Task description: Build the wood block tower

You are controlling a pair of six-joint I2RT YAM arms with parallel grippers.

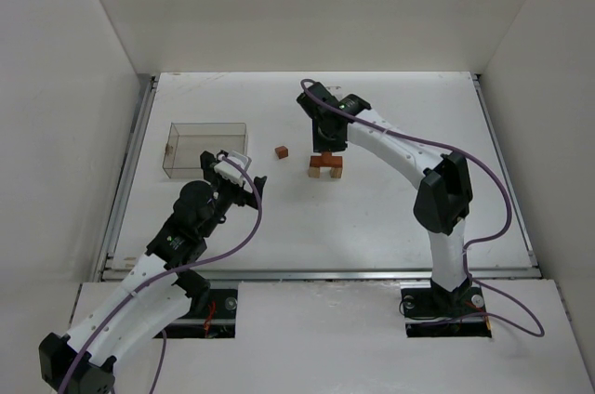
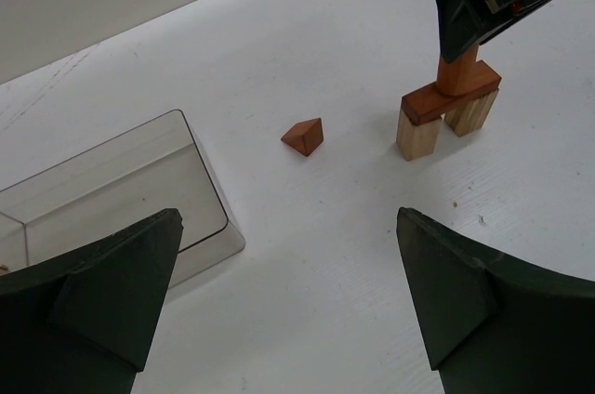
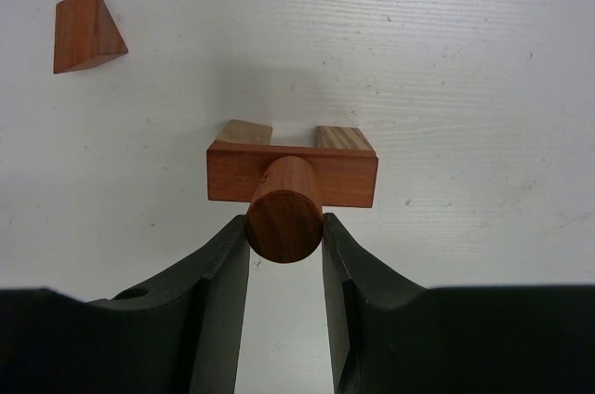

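The tower (image 1: 325, 165) stands on the white counter (image 1: 372, 217) a little beyond its middle. It has three levels. Two tan blocks (image 3: 340, 137) sit side by side with a gap between them, and a reddish-brown bar (image 3: 228, 178) lies flat across their tops. A reddish-brown cylinder (image 3: 284, 213) stands upright on the middle of the bar.

The right pincer (image 3: 284, 225) comes down from above and is clenched on this cylinder, one finger pressed against each side of it.

A reddish-brown wedge (image 1: 282, 150) lies alone on the counter at about ten o'clock from the tower, near it but not touching. At nine o'clock from the wedge, well apart, sits a clear plastic box (image 1: 205, 148).

The left pincer (image 2: 288, 227) is released, its fingers spread wide and grasping nothing. In the overhead view it hangs above the counter at about eight o'clock from the tower, just beside the near right corner of the box. Its own camera looks between the spread fingers towards the wedge and the tower.
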